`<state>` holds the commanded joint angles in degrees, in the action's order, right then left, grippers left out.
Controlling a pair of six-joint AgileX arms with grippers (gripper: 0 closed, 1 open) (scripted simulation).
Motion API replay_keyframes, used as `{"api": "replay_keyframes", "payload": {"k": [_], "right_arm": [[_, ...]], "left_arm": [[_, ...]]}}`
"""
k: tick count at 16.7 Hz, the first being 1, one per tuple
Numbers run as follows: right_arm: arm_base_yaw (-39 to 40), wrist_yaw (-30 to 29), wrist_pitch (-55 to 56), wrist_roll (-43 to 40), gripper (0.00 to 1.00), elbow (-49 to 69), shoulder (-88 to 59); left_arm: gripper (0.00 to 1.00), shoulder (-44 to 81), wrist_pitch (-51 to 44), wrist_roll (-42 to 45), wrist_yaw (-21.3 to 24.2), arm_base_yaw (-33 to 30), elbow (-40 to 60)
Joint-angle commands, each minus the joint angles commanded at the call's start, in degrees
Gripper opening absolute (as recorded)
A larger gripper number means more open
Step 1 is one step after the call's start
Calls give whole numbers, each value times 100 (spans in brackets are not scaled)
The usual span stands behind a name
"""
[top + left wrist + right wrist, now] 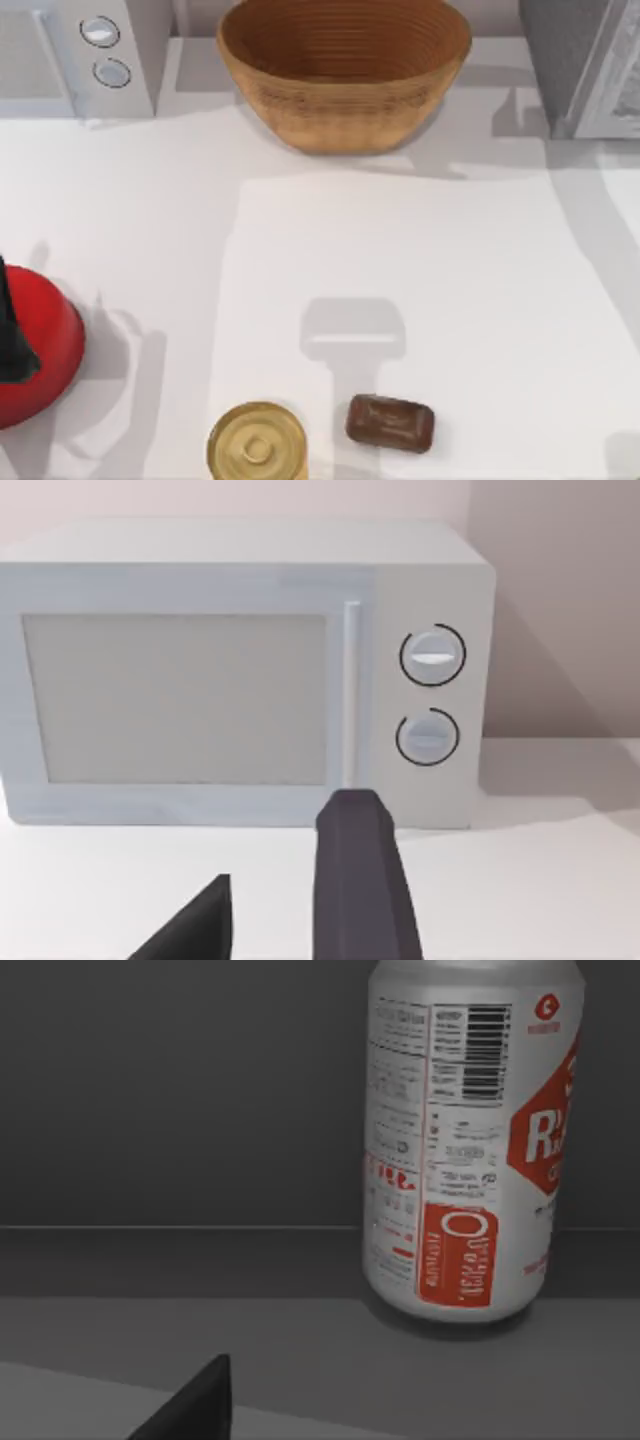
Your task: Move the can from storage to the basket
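Note:
The can [465, 1140] is silver with red label marks and stands upright on a dark shelf inside the storage, in the right wrist view. My right gripper [320, 1425] is open a short way in front of the can and does not touch it; one dark finger [195, 1405] shows at the frame edge. The basket [345, 75], tan woven wicker and bowl-shaped, sits at the back middle of the table with nothing inside it. My left gripper [275, 920] is open and holds nothing, facing the microwave [240, 670].
The white microwave [80, 55] stands at the back left and a grey cabinet [585, 65] at the back right. A red round vessel with a black handle [30, 360] sits at the left edge. A gold round-lidded tin [257, 442] and a brown block [390, 423] lie near the front.

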<state>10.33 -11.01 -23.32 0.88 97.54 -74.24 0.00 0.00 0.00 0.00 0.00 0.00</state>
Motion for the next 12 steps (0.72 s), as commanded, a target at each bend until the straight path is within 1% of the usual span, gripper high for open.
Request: {"api": "replay_keyframes", "payload": {"k": [3, 8, 12], "right_arm": [[25, -26, -60, 2, 100, 226, -180], [-5, -17, -44, 2, 100, 227, -178], [-176, 120, 94, 2, 100, 701, -749]], "left_arm": [[100, 0, 0, 0, 0, 0, 0], [100, 0, 0, 0, 0, 0, 0], [100, 0, 0, 0, 0, 0, 0]]}}
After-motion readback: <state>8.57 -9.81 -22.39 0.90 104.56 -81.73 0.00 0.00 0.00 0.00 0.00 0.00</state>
